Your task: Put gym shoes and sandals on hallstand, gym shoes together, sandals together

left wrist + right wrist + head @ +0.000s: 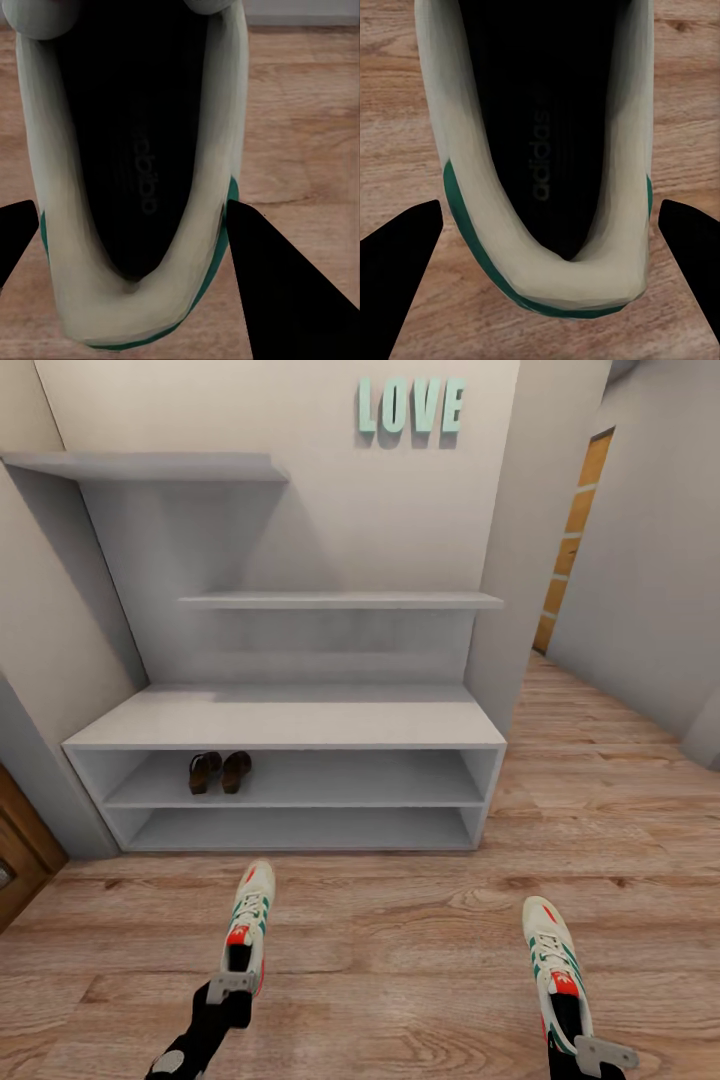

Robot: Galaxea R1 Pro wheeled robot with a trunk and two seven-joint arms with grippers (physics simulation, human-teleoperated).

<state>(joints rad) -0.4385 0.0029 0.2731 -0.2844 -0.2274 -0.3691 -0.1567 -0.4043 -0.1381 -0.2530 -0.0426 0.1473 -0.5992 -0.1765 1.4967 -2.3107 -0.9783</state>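
The hallstand (290,722) stands against the grey wall beneath teal LOVE letters (411,405), its bench top bare and two floating shelves (340,600) above. The two sandals (220,771), dark brown with tan footbeds, sit side by side toward the left end of the upper open shelf level; the lower level shows nothing. On the corridor floor (400,950) before the rack's front edge, the gym shoes are well apart, toes toward the rack: the left gym shoe (247,930) and the right gym shoe (555,970), off-white with green stripes and red tongue labels. The left gripper (232,988) is at the left shoe's heel, its dark fingers (289,292) spread on either side of the heel. The right gripper (600,1052) likewise straddles the right shoe's heel, fingers (397,255) wide apart; whether either pincer grips, I cannot tell. Open floor runs right toward a doorway (572,540).
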